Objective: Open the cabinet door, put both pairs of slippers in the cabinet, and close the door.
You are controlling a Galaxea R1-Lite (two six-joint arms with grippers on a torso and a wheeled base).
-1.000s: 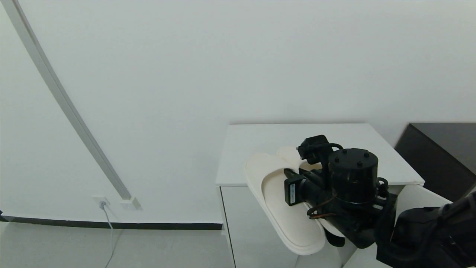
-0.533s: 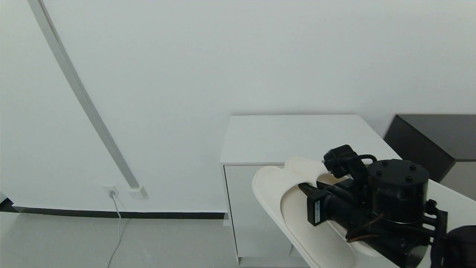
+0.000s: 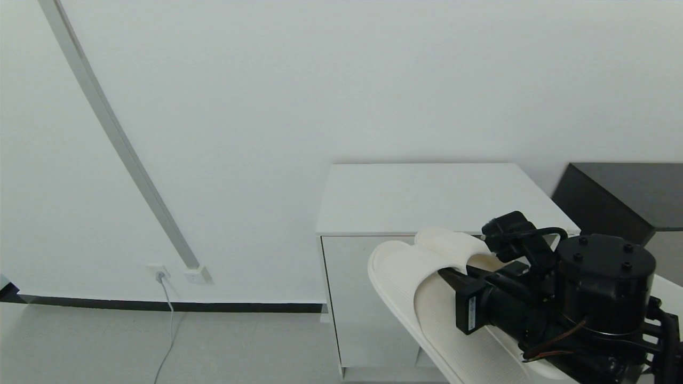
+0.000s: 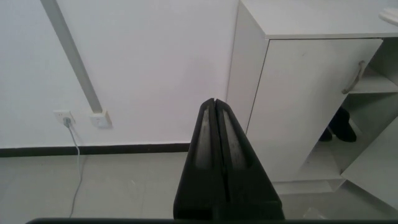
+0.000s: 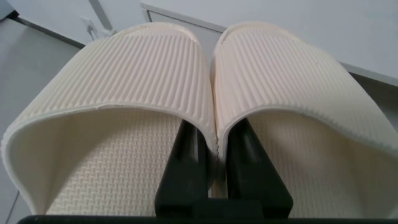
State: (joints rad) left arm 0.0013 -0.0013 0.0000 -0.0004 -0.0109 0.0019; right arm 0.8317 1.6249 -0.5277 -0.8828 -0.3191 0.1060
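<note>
Obstructions: the right gripper (image 5: 214, 149) and its wrist stand before the cabinet (image 3: 427, 194) at 4 o'clock in the head view, covering the right part of its front.

Surroundings: a dark unit (image 3: 613, 194) sits at 3 o'clock, just beside the cabinet. A wall socket (image 3: 158, 274) with one cable (image 3: 171, 320) is at 8 o'clock. One grey trunking strip (image 3: 114, 136) slants up the wall toward 11.

Count: one pair of slippers (image 3: 413, 280), two cream ribbed pieces touching side by side, held in the air before the cabinet. The right gripper has one finger inside each, pinching their adjoining walls.

Left gripper (image 4: 214, 121): fingers pressed together, nothing between.

Cabinet: one door (image 4: 308, 112) with handle (image 4: 355, 76) sits flush. The compartment beside it is open, with a dark item (image 4: 343, 127) inside, unidentifiable.

Room: pale floor, white wall, black skirting (image 3: 160, 308).
</note>
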